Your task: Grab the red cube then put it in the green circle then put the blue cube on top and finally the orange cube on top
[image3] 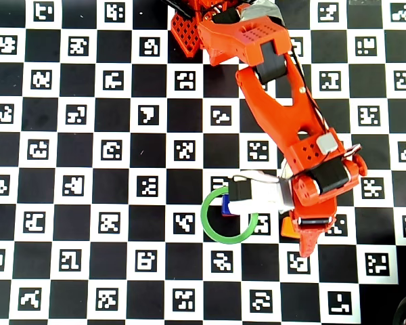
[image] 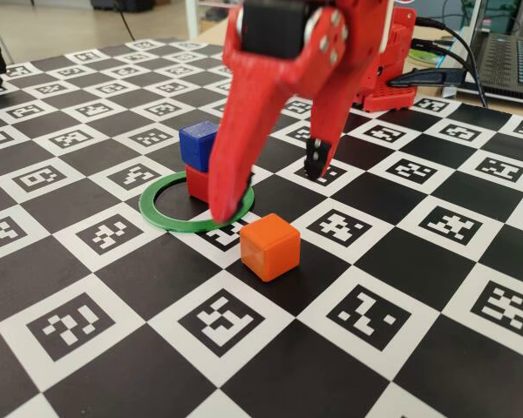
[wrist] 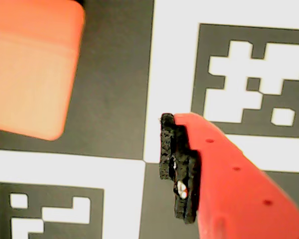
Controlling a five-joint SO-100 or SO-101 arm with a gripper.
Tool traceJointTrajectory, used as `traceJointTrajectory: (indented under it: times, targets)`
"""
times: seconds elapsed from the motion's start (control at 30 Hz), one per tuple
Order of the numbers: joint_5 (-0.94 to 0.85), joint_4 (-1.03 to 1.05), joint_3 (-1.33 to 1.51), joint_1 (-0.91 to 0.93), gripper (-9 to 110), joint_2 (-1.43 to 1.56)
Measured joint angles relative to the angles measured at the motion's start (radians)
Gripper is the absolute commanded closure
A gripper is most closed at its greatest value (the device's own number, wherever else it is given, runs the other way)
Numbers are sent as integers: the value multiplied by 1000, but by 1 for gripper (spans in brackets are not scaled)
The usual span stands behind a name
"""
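Claw [image: 270, 192] spread wide, empty, fingertips low over table [image: 401, 261]. Orange cube [image: 270, 246] on table just in front, untouched. Blue cube [image: 200, 144] stacked on red cube [image: 197, 182] inside green circle [image: 161, 215].

Blue cube [image: 199, 143] sits atop red cube [image: 197, 183] inside green circle [image: 195, 202].
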Motion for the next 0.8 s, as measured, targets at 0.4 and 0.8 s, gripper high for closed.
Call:
traceJointTrajectory:
  times: [0.4, 0.8]
  targets:
    - [-12, -107, 0, 0, 51, -92]
    - [71, -123, 0, 15, 51, -107]
